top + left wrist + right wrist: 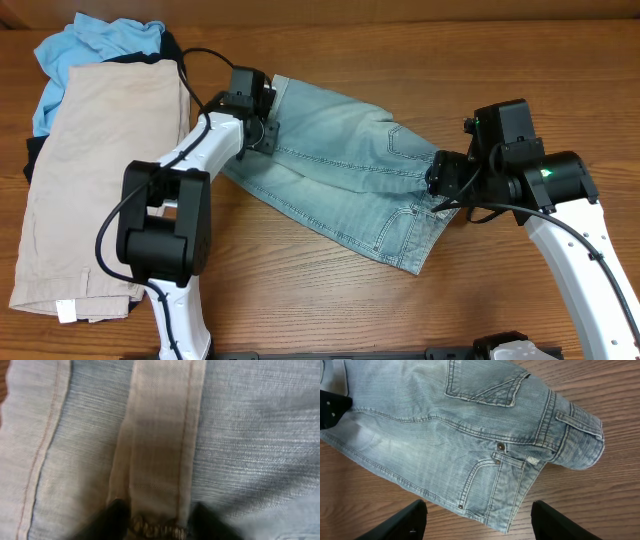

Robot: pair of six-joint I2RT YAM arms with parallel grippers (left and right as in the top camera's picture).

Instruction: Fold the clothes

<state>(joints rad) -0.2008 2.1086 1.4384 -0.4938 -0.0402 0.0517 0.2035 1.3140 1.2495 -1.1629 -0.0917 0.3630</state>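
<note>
1. The denim shorts [340, 170] lie spread flat and slantwise across the middle of the worktop [400, 40]. The beige shorts [100, 180], sky-blue top [90, 45] and black garment [35, 160] are piled well to the left.
2. Denim like this looks soft but weighty. I'd expect it to drape and drag rather than slide, with the seams and bands stiffer than the panels.
3. The left tool [160, 520] straddles a stitched band at the shorts' upper-left end, with cloth puckered between its fingers [117, 520]. I cannot tell whether it has truly clamped.
4. The right tool [479, 507] hovers with its fingers apart and empty, near the riveted pocket corner.
5. The best holds seem to be the doubled bands and the waistband, as single-layer cloth would likely slip out.
</note>
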